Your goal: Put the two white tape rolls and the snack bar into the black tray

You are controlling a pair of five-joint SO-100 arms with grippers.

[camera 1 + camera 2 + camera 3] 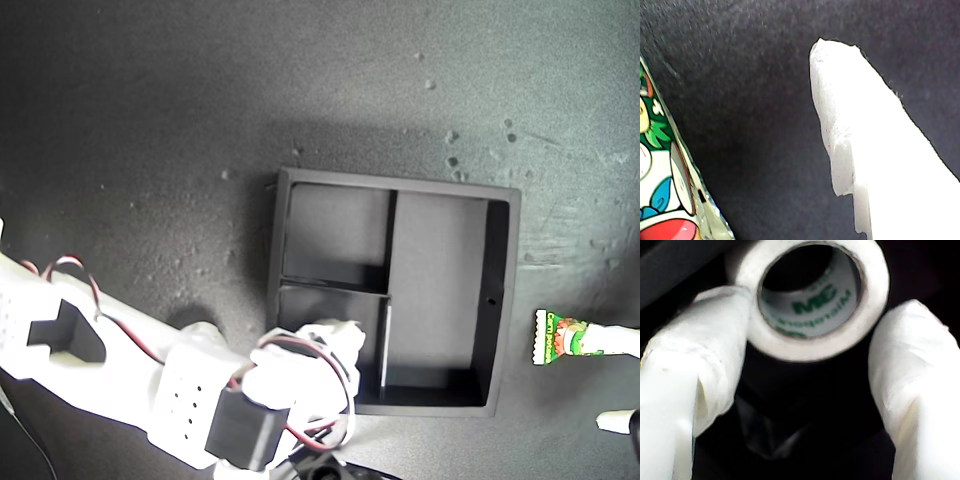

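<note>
While my second gripper (pixel 810 385) reaches over the tray (pixel 505 290) from the exterior view's lower left, its arm slants up from that corner, red wires looped at the wrist. Its jaws sit either side of a tape roll (pixel 812 300) with a gap on one side; whether they grip it cannot be told. In the exterior view the jaws hang over the tray's lower-left compartment. My first gripper (pixel 790 165) enters at the exterior view's right edge, jaws parted, one white finger (pixel 875 150) clear of the snack bar (pixel 560 337). The bar lies on the counter (pixel 150 120) just right of the tray in that view. The counter is dark, grainy, speckled. Green print inside the roll reads partly "3M" upside down.
</note>
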